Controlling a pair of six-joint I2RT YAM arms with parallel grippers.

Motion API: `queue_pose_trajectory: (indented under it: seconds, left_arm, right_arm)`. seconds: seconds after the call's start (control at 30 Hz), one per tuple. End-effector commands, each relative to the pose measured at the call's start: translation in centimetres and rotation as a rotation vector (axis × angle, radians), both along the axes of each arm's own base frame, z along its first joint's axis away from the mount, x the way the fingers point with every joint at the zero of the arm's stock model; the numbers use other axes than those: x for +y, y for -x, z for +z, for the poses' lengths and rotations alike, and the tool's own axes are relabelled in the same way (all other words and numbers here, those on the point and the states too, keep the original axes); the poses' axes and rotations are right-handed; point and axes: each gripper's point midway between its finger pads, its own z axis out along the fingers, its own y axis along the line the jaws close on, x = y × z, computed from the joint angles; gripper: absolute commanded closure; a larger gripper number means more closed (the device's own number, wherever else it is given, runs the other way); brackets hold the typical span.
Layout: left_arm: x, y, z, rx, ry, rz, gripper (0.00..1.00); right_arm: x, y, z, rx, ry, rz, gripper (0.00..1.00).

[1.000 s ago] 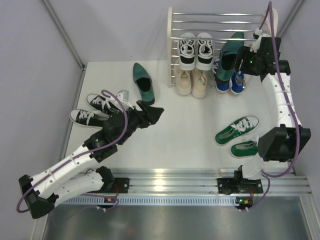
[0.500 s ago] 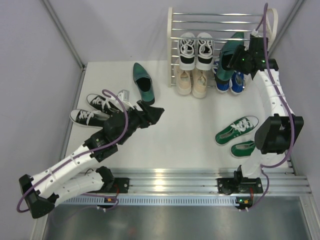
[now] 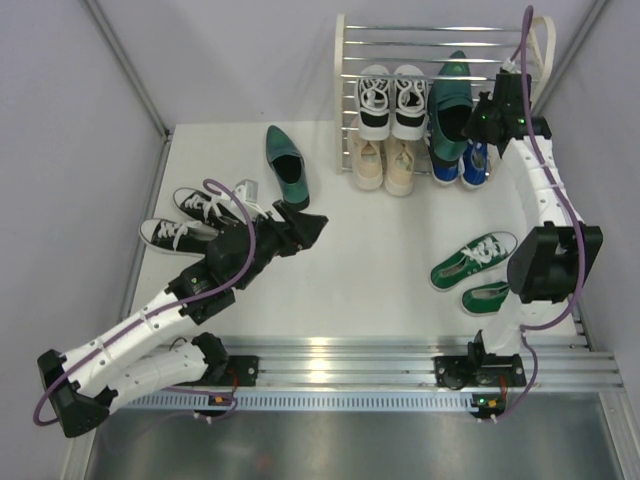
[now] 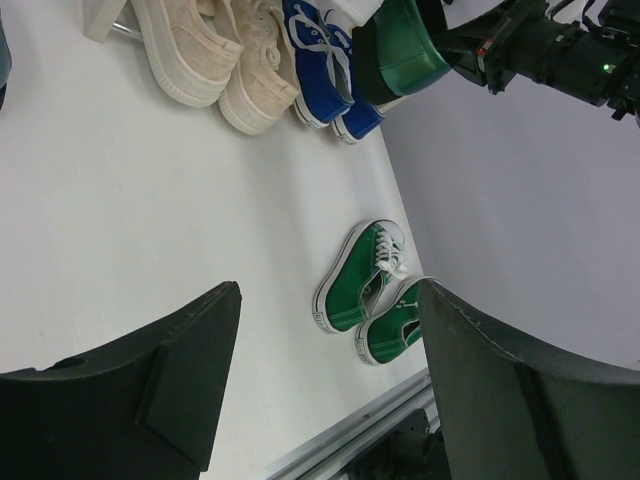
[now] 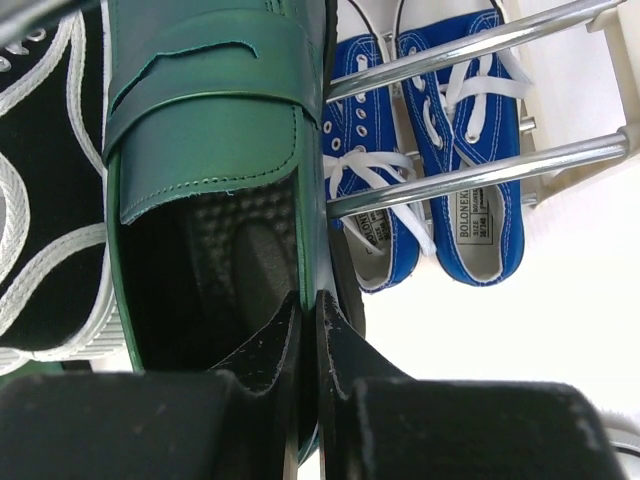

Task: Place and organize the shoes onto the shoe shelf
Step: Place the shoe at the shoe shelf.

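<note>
Right pincer point(image 5: 308, 312): closed to a thin gap on the side wall of one dark green dress shoe point(image 5: 210, 150), one finger inside the shoe's opening and one outside. The shoe is over the right half of the shoe shelf point(image 3: 440, 48), toe toward the shelf's back. Chrome bars point(image 5: 450, 55) pass behind it. Contact between shoe and bars: cannot tell.

On the shelf's right half, below the held shoe: blue sneakers point(image 3: 462, 165), side by side, white laces. On the shelf's left half, an upper tier: black-and-white sneakers point(image 3: 392, 100). In front of them at the shelf's foot: beige lace-ups point(image 3: 385, 162).

Left pincer point(image 3: 308, 226): fingers spread wide, holding nothing. It hangs over the worktop point(image 3: 370, 255), well in front of the shelf and to its left.

Off the shelf, on the worktop:
- second dark green dress shoe point(image 3: 285, 165), just left of the shelf, near the left pincer
- second black-and-white pair point(image 3: 190, 220), far left of the shelf, beside the left arm
- green sneakers point(image 3: 478, 272), in front of the shelf's right half, beside the right arm
</note>
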Motion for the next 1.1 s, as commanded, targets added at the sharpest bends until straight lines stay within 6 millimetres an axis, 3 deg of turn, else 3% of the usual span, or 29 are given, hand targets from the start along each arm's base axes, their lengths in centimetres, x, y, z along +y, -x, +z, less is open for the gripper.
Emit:
queue_pose_trajectory:
  seconds: [0.0,0.27,0.57,0.93,0.97,1.07]
  left_arm:
    - [0.3,0.0,2.2,-0.037,0.043,0.008,0.23]
    - [0.1,-0.1,2.3,-0.036,0.042,0.005,0.23]
    - [0.0,-0.1,2.4,-0.037,0.044,-0.001,0.23]
    - [0.0,-0.1,2.5,-0.041,0.044,-0.001,0.23]
    - [0.0,-0.1,2.5,-0.043,0.044,-0.001,0.23]
    - [-0.1,-0.1,2.5,-0.046,0.044,-0.006,0.23]
  right_arm:
    - [1.0,-2.5,7.5,-0.271,-0.06,0.025,1.0]
    - [0.1,-3.7,10.2,-0.339,-0.085,-0.021,1.0]
    - [-0.2,-4.4,11.5,-0.368,-0.111,-0.061,1.0]
    - [0.0,-2.8,14.4,-0.432,-0.127,-0.05,1.0]
    - [-1.7,-2.6,14.5,-0.438,-0.122,-0.081,1.0]
    - [-1.8,-2.0,15.4,-0.461,-0.129,-0.081,1.0]
